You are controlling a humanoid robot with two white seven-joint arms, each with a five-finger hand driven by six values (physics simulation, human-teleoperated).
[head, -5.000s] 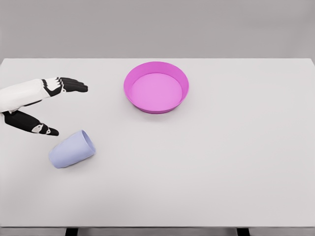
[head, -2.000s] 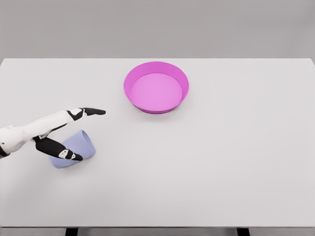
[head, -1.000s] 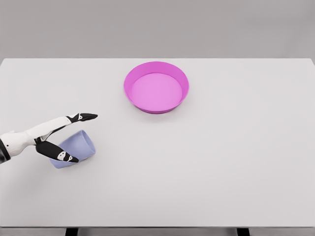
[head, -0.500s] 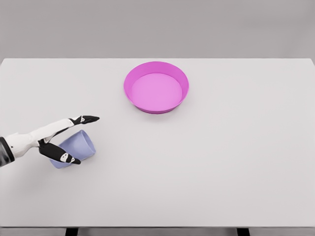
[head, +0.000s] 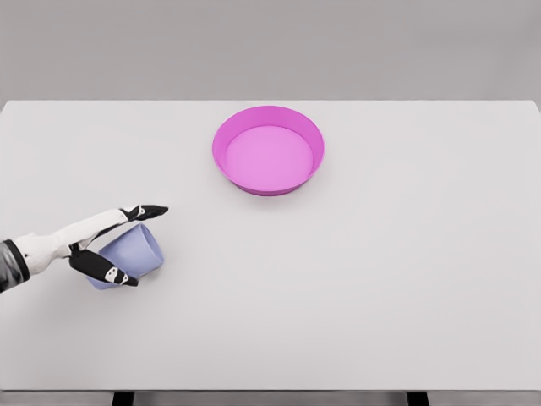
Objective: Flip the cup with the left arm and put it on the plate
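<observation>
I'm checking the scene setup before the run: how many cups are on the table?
1. The cup lies on its side near the table's left front, with the left hand around it. Nothing on the table could hide another.

The cup (head: 131,254) is pale lavender-blue, and the plate (head: 268,150) is bright magenta with a lighter pink floor. The table (head: 380,254) is plain off-white; the left hand (head: 100,245) is white with black fingertips.
</observation>
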